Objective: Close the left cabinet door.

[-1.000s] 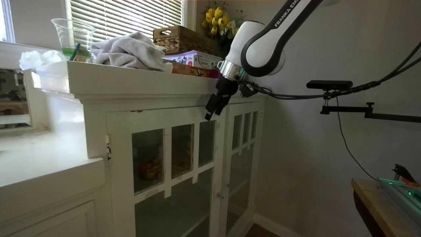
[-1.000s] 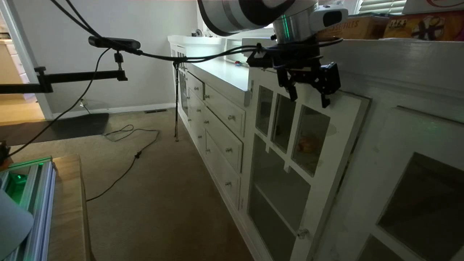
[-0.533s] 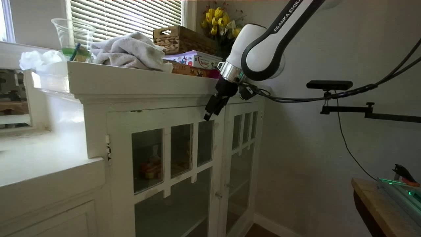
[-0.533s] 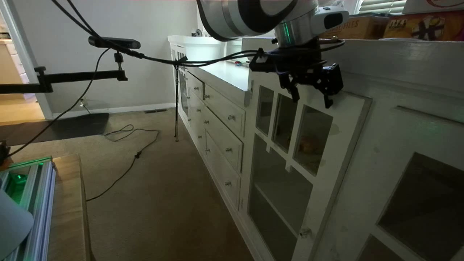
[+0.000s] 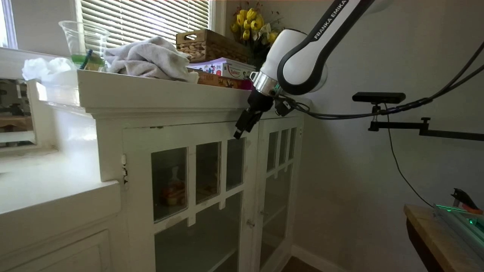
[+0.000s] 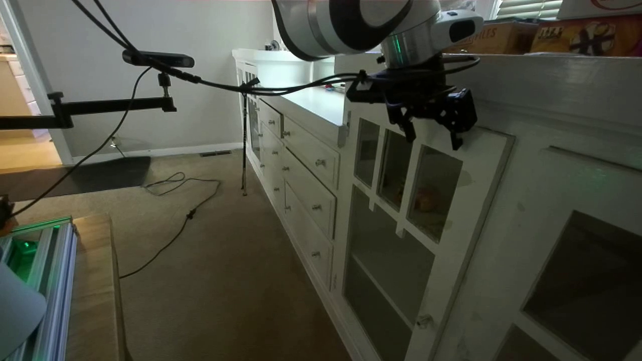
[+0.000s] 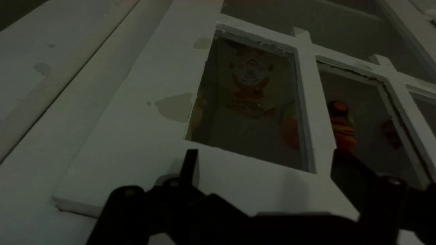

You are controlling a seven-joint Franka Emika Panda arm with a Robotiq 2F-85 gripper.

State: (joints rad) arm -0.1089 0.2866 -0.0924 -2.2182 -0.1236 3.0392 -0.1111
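FRANKA EMIKA runs in white capitals on black along the robot arm [image 5: 302, 64], toward 1 o'clock in an exterior view. Near 12 o'clock there, red script on a white box [image 5: 245, 70] is too small to read. In an exterior view, between 1 and 2 o'clock, a brown box [image 6: 504, 39] shows capitals ending in ILES, their start hidden by the robot arm. Just beside it, at 2 o'clock, short lettering on an orange box [image 6: 592, 39] is too blurred to make out.
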